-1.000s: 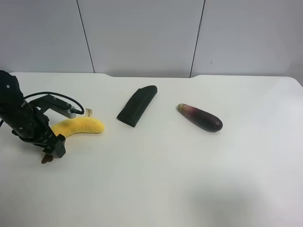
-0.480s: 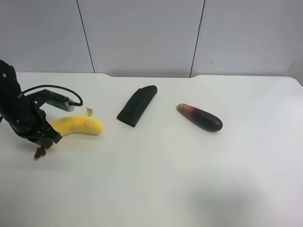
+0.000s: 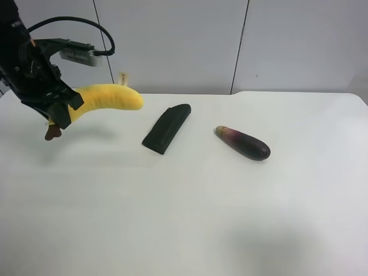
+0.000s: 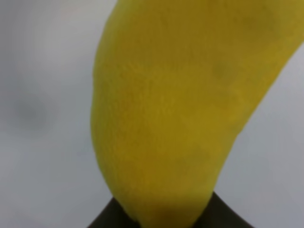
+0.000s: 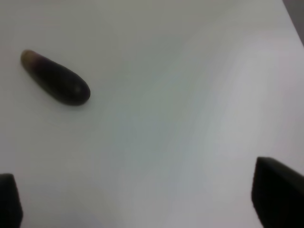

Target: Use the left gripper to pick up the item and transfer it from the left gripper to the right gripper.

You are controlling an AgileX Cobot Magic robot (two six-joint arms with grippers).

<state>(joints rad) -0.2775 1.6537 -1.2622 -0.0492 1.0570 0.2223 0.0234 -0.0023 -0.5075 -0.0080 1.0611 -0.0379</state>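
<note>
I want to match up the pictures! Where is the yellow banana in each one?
Exterior high: the banana is at upper left, up in the air, held by the left tool.
Left wrist: the banana fills most of the picture.
Right wrist: not in it.
Shared landmark: the eggplant on the table, seen in exterior high and right wrist.

Blocky, all-black left gripper (image 3: 60,107); a loose black cable (image 3: 86,22) loops to a grey, perhaps metal, plug (image 3: 77,53) at its one o'clock.
</note>
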